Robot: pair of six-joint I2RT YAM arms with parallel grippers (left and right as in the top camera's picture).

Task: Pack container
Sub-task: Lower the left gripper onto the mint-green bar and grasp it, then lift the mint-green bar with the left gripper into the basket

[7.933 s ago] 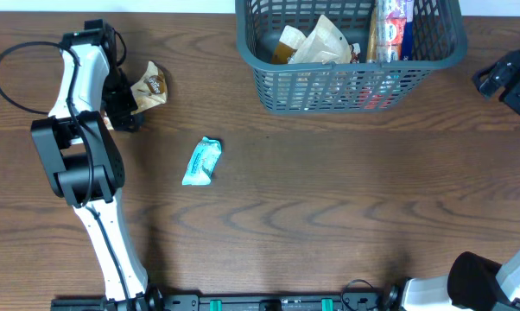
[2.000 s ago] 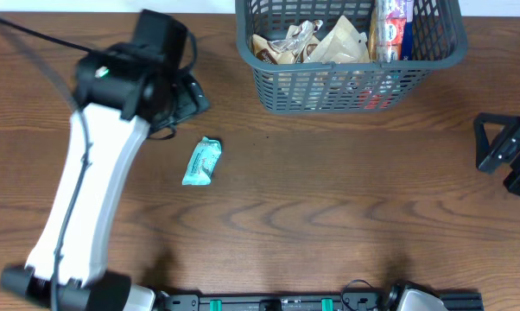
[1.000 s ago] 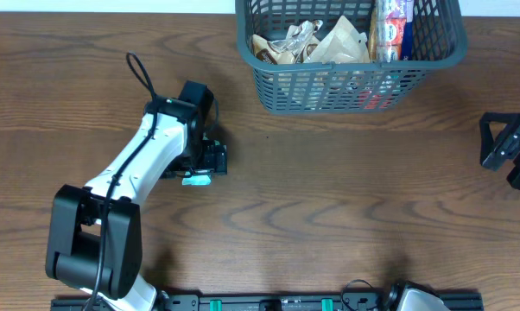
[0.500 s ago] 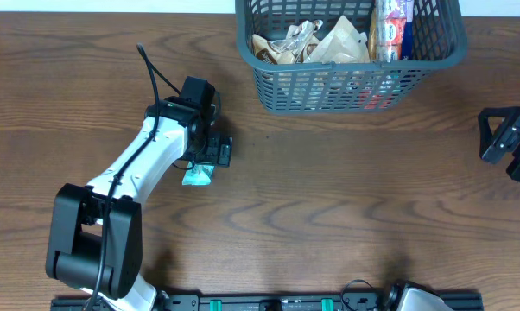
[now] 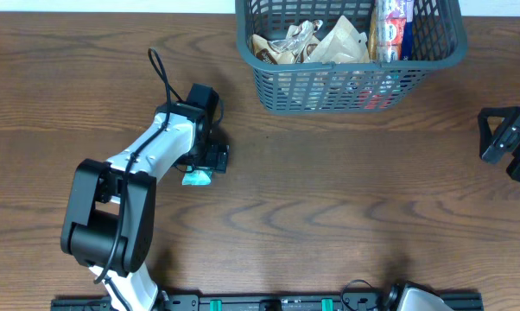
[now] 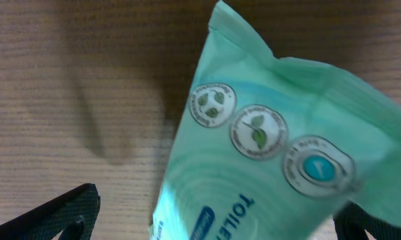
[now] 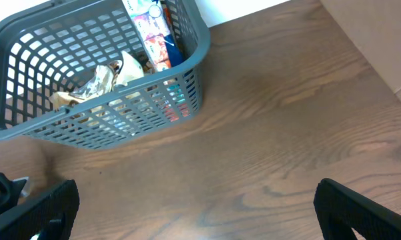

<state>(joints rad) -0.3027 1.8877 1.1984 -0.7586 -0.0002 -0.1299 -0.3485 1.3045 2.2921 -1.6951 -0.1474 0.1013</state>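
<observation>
The dark grey-blue slotted container [image 5: 351,82] stands at the table's back edge with several snack packets inside; it also shows in the right wrist view [image 7: 100,113]. A teal wipes packet [image 5: 198,176] lies flat on the table left of centre. My left gripper [image 5: 210,159] is lowered over it with fingers open on either side; in the left wrist view the packet [image 6: 267,140] fills the frame between the two fingertips [image 6: 214,223]. My right gripper [image 5: 506,149] is open and empty at the table's right edge, its fingertips [image 7: 200,213] spread wide above bare wood.
The left arm [image 5: 148,164] stretches from the front left toward the packet. The wooden table [image 5: 346,207] lies between the packet and the right gripper. A pale wall edge [image 7: 380,40] shows at the right wrist view's upper right.
My left arm swung from the back left down to the teal packet and lowered its open fingers around it. The right gripper has risen a little and shifted sideways.
</observation>
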